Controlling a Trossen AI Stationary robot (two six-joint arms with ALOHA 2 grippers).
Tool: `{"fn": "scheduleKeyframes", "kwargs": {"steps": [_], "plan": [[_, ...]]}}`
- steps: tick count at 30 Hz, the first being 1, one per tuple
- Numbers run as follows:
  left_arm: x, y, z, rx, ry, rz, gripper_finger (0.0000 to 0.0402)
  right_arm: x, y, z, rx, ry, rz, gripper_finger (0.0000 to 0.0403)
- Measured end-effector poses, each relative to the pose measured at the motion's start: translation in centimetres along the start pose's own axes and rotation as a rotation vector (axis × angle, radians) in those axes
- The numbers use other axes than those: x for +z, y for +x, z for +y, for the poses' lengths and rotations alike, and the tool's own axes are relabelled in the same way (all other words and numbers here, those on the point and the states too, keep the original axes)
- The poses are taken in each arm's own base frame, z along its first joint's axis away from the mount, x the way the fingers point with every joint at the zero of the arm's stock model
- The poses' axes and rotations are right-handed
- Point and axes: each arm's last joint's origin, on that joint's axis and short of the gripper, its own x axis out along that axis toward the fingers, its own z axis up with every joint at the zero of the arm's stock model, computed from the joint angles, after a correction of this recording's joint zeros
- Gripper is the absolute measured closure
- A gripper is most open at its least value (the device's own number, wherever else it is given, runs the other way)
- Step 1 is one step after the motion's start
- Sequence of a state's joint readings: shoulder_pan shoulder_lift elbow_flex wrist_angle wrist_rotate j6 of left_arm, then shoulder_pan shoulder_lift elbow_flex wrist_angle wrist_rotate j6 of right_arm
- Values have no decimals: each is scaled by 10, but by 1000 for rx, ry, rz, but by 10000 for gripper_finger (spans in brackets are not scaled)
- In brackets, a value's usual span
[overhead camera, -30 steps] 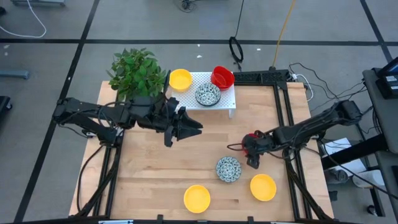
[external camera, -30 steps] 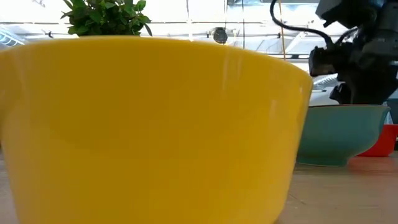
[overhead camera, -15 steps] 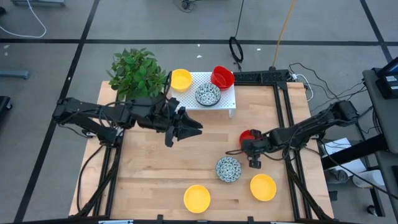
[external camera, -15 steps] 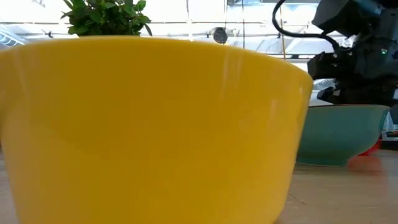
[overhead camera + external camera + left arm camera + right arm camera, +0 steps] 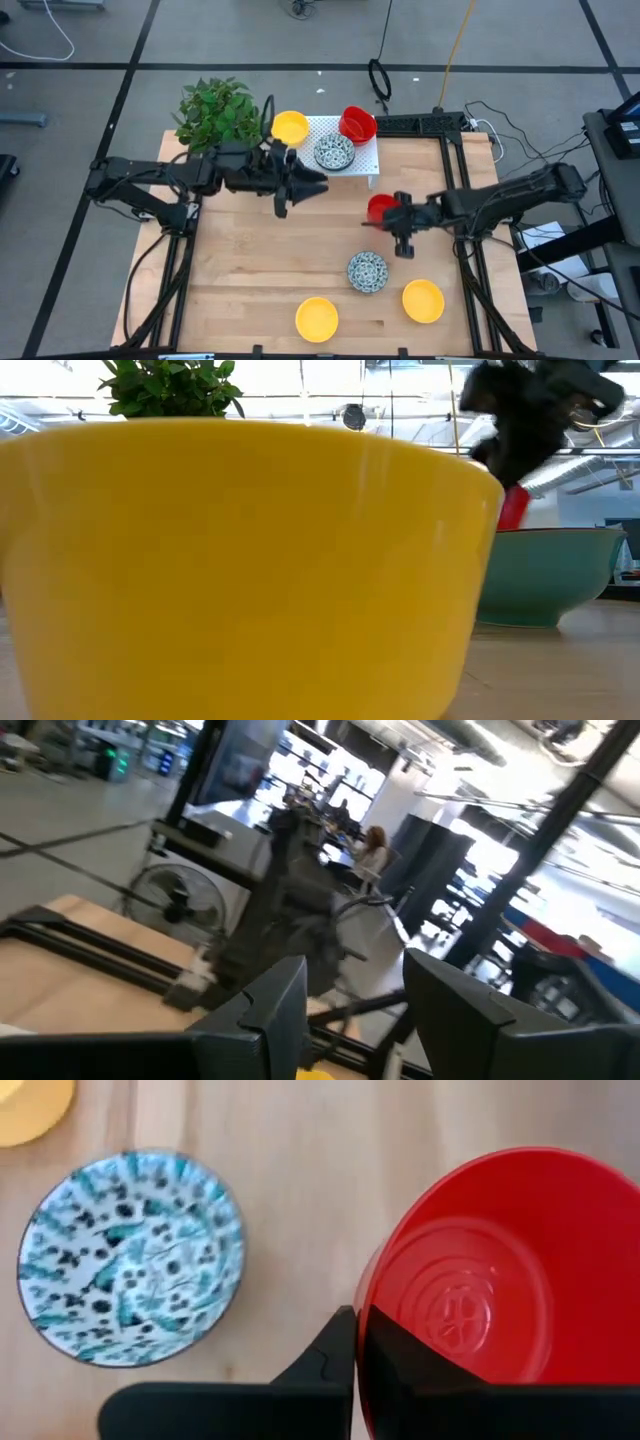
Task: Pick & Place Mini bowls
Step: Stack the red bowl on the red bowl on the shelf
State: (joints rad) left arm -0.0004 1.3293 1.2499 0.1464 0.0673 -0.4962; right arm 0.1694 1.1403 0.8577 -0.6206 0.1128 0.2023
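Right wrist view: right gripper pinched on the rim of a glossy red round bowl, one finger inside the wall, one outside, bowl carried clear of the pale wooden table. Seen from above, same right gripper with the red bowl over the table's right half, short of the white perforated rack.

Likely trouble: thin edge grip on a slick glazed wall, so a slip or a swing of the bowl under a quick wrist turn; a drop from here probably onto bare wood or onto the blue-and-white speckled bowl lying below and toward the front. On the rack already: a second speckled bowl, another red bowl at its far right corner, a yellow bowl at its far left edge. Little free surface left, hence risk of knocking one off during placement.

Left gripper hovering just in front of the rack, fingers spread and empty; possible clash between arms there. Green leafy plant beyond the left arm. Two more yellow bowls near the front edge, untouched.
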Motion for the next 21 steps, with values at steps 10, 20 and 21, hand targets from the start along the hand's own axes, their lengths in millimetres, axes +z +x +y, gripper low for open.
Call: {"fn": "scheduleKeyframes", "kwargs": {"steps": [10, 20, 21], "plan": [[12, -3, 21, 11, 0, -4, 231, 59, -57, -34, -269, -54, -201, 402], [18, -5, 33, 42, 3, -22, 231, 105, -66, -103, -499, 123, -638, 402], [18, -5, 33, 39, 3, -20, 231, 107, -66, -110, -516, 141, -658, 402]]}}
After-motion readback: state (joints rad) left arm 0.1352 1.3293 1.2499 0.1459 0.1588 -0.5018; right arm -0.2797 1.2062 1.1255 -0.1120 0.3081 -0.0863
